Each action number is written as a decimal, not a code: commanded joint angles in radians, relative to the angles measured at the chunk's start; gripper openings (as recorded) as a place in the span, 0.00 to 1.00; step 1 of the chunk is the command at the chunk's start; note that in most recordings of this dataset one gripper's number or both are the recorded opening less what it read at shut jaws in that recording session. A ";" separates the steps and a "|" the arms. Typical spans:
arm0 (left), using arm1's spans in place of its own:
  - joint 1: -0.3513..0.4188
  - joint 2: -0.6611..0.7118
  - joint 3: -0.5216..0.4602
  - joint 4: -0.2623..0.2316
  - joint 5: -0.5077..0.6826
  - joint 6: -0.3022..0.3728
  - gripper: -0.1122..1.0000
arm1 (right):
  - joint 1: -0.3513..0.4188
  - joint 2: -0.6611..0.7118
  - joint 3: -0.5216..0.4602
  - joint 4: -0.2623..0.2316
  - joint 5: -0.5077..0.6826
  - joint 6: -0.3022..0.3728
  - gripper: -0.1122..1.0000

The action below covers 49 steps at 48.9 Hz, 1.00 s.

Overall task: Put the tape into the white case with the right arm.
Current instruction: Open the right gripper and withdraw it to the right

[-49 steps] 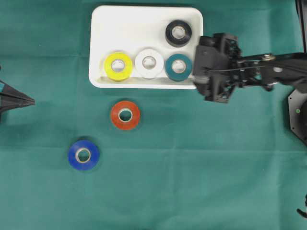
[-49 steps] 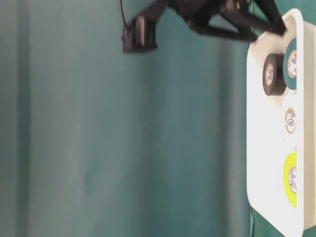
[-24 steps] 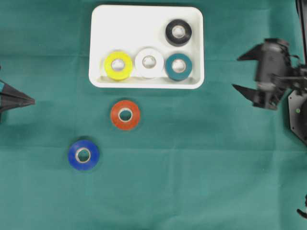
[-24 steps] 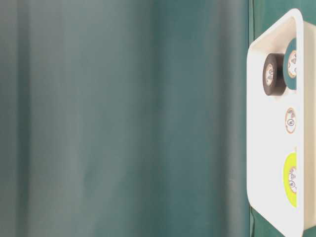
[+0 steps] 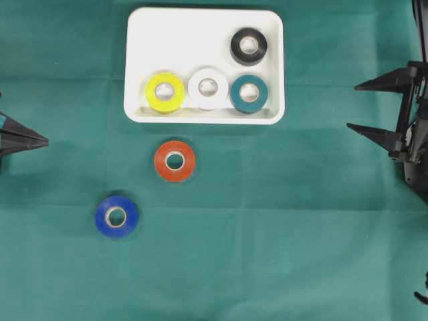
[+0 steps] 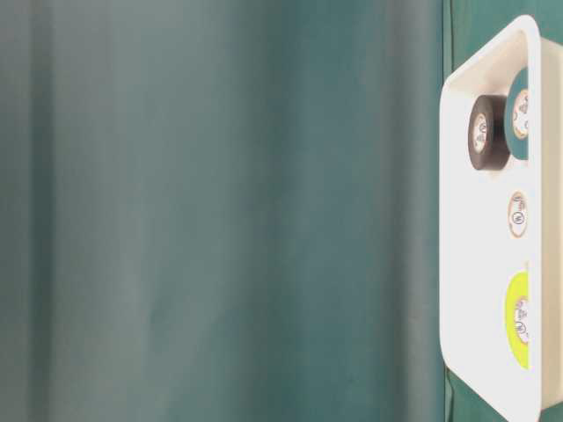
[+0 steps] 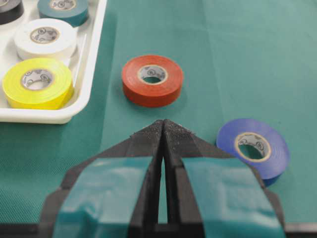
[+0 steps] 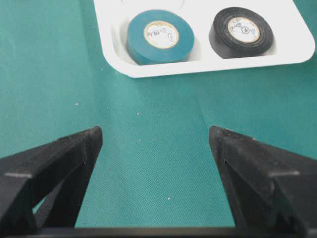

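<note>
Green cloth covers the whole bench [image 5: 281,254], smooth and flat under everything. At twelve o'clock on it, seen from overhead, sits the shallow white plastic rectangular case [image 5: 194,33] with rounded corners and a raised rim. Four tape rolls lie flat inside it: a black roll [image 5: 249,45] toward its one o'clock corner, and along its six o'clock rim a row of a yellow roll [image 5: 165,91], a white roll [image 5: 208,88] and a teal roll [image 5: 249,93], close side by side.

Outside the case, an orange-red tape roll [image 5: 174,160] lies flat on the cloth just below the rim, under the yellow roll. A blue tape roll [image 5: 116,216] lies farther toward seven o'clock, well apart from the case.

My right claw [image 5: 361,105] hangs at three o'clock by the edge of the overhead view, its two long black pointed fingers spread wide apart with nothing between them; through its own camera I see only bare cloth in the gap, with the teal and black rolls beyond. My left claw [image 5: 45,141], black with cyan bands, is at nine o'clock with its tips pressed together, empty.
</note>
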 commanded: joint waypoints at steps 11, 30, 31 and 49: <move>0.005 0.006 -0.014 -0.002 -0.005 0.002 0.10 | 0.023 0.101 -0.003 0.009 -0.103 0.014 0.67; 0.005 0.006 -0.014 0.000 -0.003 0.002 0.10 | 0.150 0.141 0.005 0.005 -0.153 0.014 0.67; 0.003 0.006 -0.012 -0.002 -0.003 0.002 0.10 | 0.150 0.140 0.003 0.005 -0.150 0.014 0.67; 0.005 0.006 -0.014 -0.002 -0.003 0.002 0.10 | 0.150 0.218 -0.034 0.003 -0.156 0.011 0.67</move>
